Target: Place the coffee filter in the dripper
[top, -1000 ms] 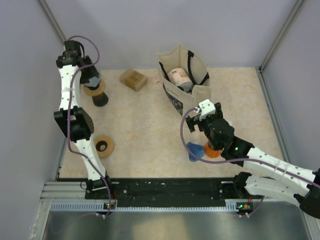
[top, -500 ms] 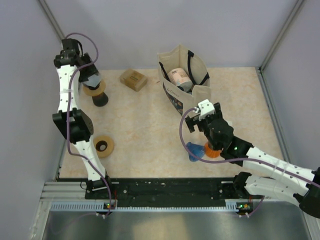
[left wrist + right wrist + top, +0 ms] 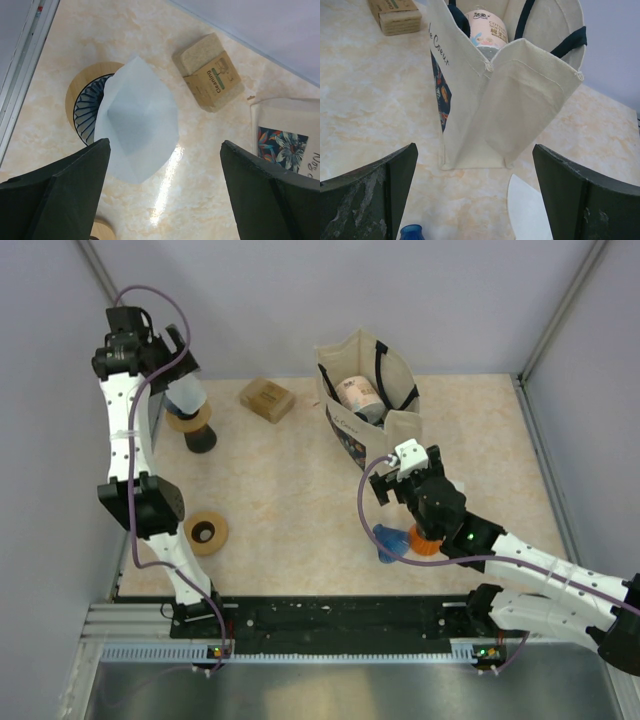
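Observation:
A white paper coffee filter [image 3: 187,398] stands opened in the dripper [image 3: 198,425], a black ribbed cone with a wooden ring, at the far left of the table. In the left wrist view the filter [image 3: 137,117] leans over the right side of the dripper [image 3: 84,107]. My left gripper [image 3: 160,365] is open and empty, raised above and behind the dripper, its fingers [image 3: 55,190] apart from the filter. My right gripper [image 3: 397,480] is open and empty, just in front of the tote bag [image 3: 510,100].
A second flat white filter [image 3: 530,210] lies on the table by the right gripper. A blue object [image 3: 388,538] and an orange one [image 3: 428,542] sit under the right arm. A wooden-ringed holder [image 3: 207,532] is near left, a brown box [image 3: 266,398] at the back.
My left gripper has lifted up and back from the dripper, leaving the filter in it. The right arm has not moved.

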`<state>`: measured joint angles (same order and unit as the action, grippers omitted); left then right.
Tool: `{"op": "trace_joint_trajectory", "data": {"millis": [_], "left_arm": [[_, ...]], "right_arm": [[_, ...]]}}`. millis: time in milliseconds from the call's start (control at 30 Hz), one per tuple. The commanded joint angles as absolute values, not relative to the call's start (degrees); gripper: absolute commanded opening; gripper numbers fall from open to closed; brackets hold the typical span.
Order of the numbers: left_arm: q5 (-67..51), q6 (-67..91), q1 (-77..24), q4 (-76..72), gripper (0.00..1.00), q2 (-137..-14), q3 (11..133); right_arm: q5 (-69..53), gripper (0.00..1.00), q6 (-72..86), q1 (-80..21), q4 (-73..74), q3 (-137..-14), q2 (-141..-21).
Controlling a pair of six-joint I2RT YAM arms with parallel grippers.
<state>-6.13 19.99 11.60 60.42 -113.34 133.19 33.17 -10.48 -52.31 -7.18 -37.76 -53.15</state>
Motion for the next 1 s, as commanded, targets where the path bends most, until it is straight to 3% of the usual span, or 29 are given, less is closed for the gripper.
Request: {"op": "trace_joint_trajectory", "data": {"millis": [0,167,433,667,967], "left_arm": [[-9.23,20.74,11.78,56.34,0.99,-107.41,133.07],[-7.99,20.13,11.95,54.15,0.99,-106.44,131.49],[-18.98,20.56,13.18,50.63,0.99,-110.91,130.69],[-12.75,19.43,14.41,53.26,0.99,-113.90,131.13],[-15.21,18.19,16.52,52.12,0.99,-116.45,128.94]], "right_arm": [[33.13,0.99,-10.72,-52.12,-8.17,-37.44,-52.56],[33.05,0.99,-10.72,-52.12,-8.17,-37.44,-52.56],[33.48,0.99,-10.63,-52.03,-7.82,-37.26,-52.12],[33.57,0.99,-10.90,-52.03,-8.09,-37.18,-52.56],[33.84,0.99,-11.16,-52.03,-8.17,-37.53,-53.61]]}}
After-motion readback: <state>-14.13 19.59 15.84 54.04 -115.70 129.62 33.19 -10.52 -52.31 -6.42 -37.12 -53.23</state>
